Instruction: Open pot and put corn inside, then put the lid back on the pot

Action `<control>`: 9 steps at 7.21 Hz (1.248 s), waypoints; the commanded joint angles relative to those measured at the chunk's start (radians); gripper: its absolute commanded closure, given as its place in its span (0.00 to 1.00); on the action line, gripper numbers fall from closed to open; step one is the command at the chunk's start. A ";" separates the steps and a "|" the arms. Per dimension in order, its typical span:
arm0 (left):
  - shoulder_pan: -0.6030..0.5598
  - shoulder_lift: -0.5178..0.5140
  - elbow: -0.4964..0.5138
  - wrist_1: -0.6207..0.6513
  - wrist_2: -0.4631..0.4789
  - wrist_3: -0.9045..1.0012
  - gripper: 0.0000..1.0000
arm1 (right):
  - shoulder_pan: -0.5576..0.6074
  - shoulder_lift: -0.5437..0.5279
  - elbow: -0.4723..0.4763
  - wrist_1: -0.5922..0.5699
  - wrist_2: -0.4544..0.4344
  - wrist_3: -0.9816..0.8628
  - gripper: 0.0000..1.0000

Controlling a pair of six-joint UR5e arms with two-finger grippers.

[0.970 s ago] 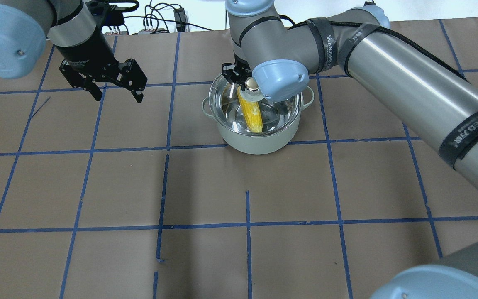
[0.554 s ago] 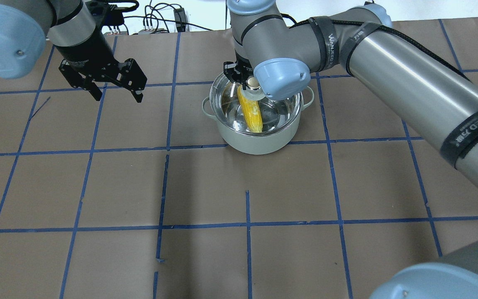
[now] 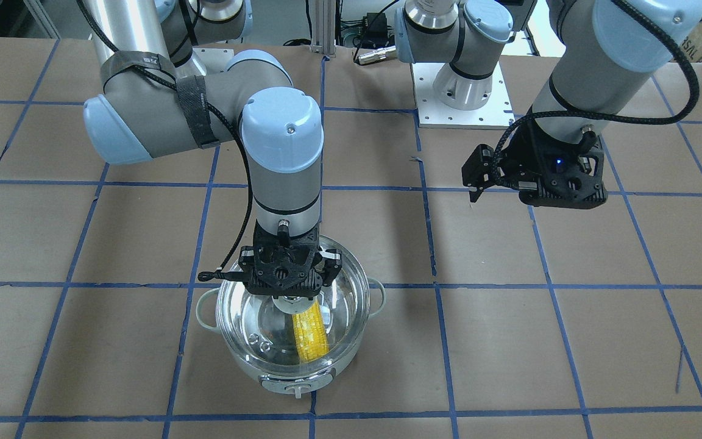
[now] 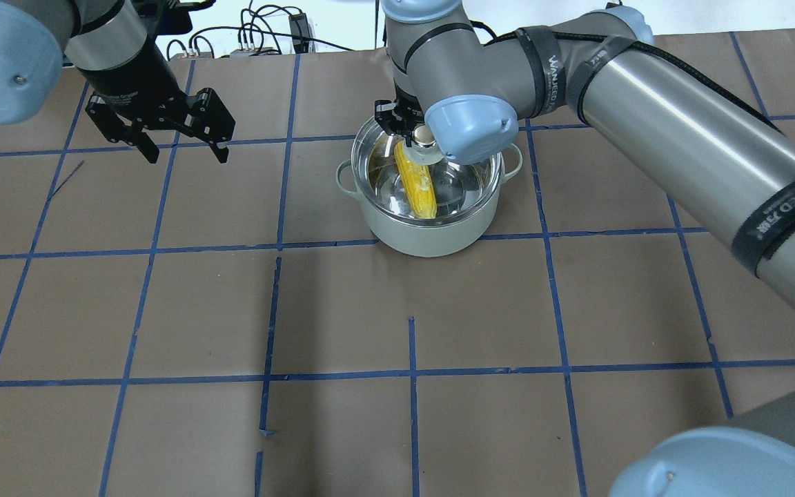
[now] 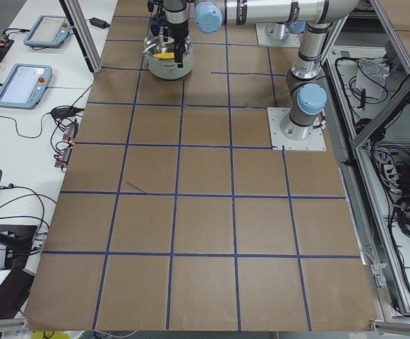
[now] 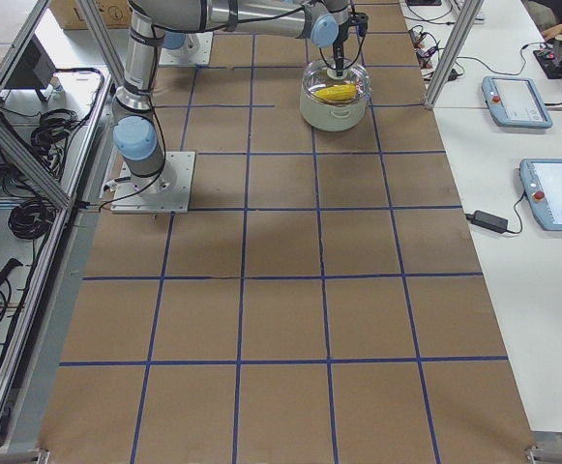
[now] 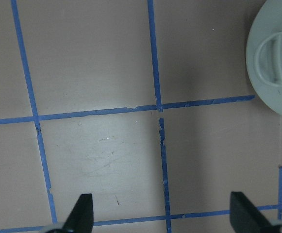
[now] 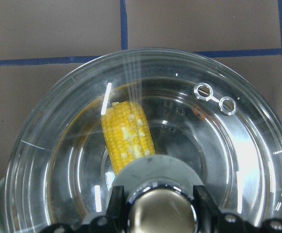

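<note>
The pot (image 4: 425,238) stands at the table's far middle, its control knob (image 3: 296,390) on the side away from me. The corn (image 4: 418,186) lies inside it and shows through the glass in the right wrist view (image 8: 128,131). The lid (image 8: 228,160) sits over the pot's rim, vent holes up. My right gripper (image 8: 160,208) comes straight down and is shut on the lid's metal knob (image 4: 424,138), one finger on either side. My left gripper (image 4: 183,148) is open and empty, hovering left of the pot; the pot's loop handle (image 7: 272,63) shows at its view's right edge.
Blue tape lines grid the brown table (image 4: 342,310). Cables (image 4: 266,38) lie along the far edge. My arms' mounting plates are on the near side of the pot. Tablets (image 6: 517,97) rest on the side table beyond the pot.
My left gripper has barely moved. My right gripper has stayed on the lid's knob over the pot, its wrist shifting only slightly.
</note>
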 commanded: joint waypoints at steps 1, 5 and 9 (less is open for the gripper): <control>0.000 -0.002 0.003 0.000 0.000 -0.006 0.00 | 0.000 0.003 -0.001 -0.003 0.001 0.000 0.64; 0.000 -0.005 0.003 0.000 -0.005 -0.008 0.00 | -0.009 0.004 0.002 0.000 0.000 -0.004 0.64; 0.000 -0.005 0.003 0.000 -0.005 -0.008 0.00 | -0.009 0.003 0.003 0.011 0.000 -0.015 0.64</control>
